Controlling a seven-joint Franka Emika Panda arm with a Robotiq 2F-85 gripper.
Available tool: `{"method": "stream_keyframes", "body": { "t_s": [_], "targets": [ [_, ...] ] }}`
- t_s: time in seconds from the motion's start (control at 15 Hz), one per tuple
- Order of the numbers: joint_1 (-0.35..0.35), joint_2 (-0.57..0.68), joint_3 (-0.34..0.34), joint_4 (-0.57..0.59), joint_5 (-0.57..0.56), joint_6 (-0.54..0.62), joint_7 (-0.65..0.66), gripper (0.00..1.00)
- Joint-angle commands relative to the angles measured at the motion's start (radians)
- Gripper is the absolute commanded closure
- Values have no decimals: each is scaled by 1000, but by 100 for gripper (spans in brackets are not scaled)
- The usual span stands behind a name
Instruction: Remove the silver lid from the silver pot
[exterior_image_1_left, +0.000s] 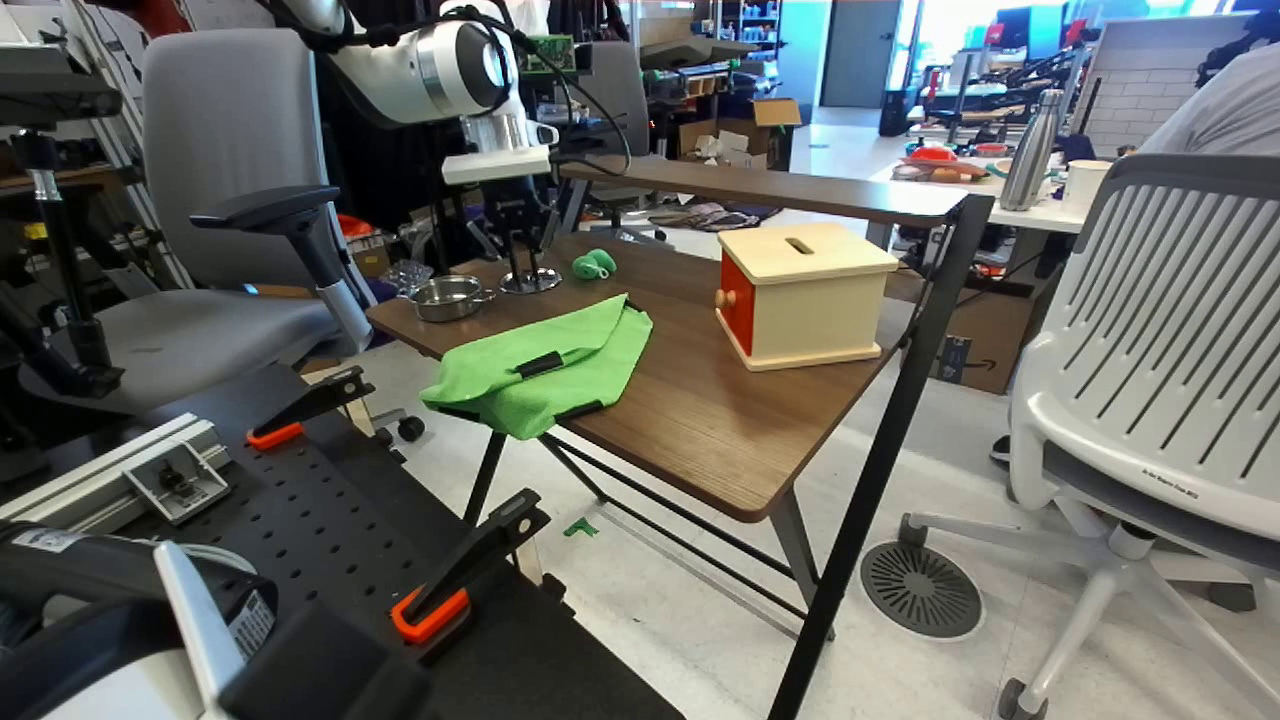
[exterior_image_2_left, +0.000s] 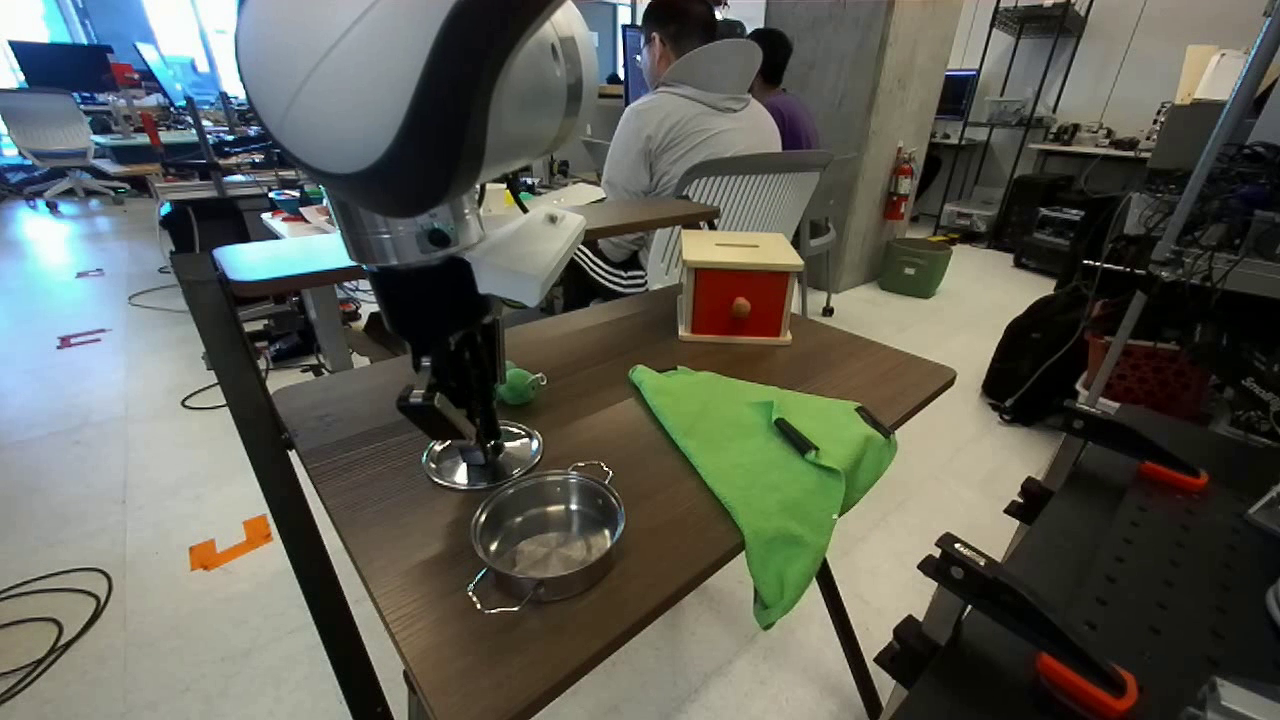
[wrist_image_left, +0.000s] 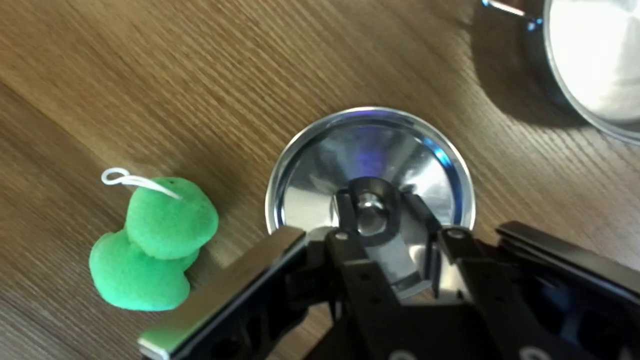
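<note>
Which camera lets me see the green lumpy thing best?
The wrist view! There the green lumpy thing looks biggest, seen from above, white loop and all, with nothing in front of it. In both exterior views it's much smaller, and in an exterior view the end effector seems to hide part of it.

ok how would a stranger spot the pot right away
Find the brown table, then go to its end away from the wooden box. The pot sits there beside the lid; unlike that shallow disc, it is a hollow bowl with two looped handles.
</note>
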Motion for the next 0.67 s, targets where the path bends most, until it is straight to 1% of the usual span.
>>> {"method": "stream_keyframes", "body": {
  "t_s": [0.0,0.13,0.33,0.4,0.6],
  "targets": [
    [12,34,-8,74,6,-47,1,99],
    [11,30,-8,73,6,-43,4,95],
    [8,22,-8,76,7,-40,3,95],
    [1,2,0,61,12,-51,-14,95],
    [-9,-50,9,18,6,-26,-16,95]
  ]
}}
